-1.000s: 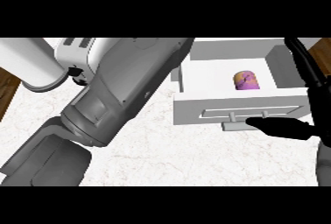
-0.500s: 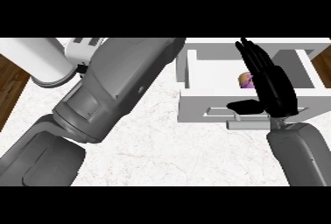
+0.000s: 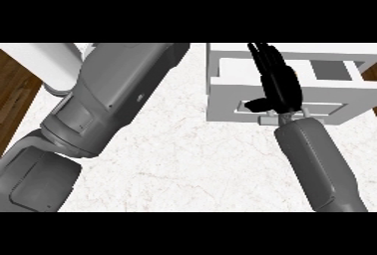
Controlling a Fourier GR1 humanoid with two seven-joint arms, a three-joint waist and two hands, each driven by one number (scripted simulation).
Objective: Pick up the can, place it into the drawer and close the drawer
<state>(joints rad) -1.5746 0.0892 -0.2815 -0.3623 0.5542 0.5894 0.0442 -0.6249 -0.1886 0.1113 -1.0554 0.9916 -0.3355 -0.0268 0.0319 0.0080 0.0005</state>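
Trouble, if it comes, starts at the left: the big grey left forearm lies slantwise across the surface, running up toward the top edge, and its hand lies out of view, so its fingers cannot be judged. Should that arm swing right while the other works, it could knock the drawer's near corner; this is only a guess from how close the two stand.

Further right, the white drawer stands pulled out, its front panel facing the viewer. The right hand reaches over that front with fingers straight and together, pointing away into the drawer's well, the thumb tucked down by the handle; it grips nothing. The can cannot be seen now: the hand and wrist cover the well's middle where it would lie, so I judge it to be inside, but cannot confirm that. The drawer is not yet closed. The likely fault is a push begun before the fingers are clear of the well, trapping them against the housing, or a push off-centre on the front, skewing the drawer. An upright can standing above the rim could also catch.

As for the room, the surface is pale marble with faint veins. A white rounded object sits at upper left, and dark wooden floor shows beyond the left edge.
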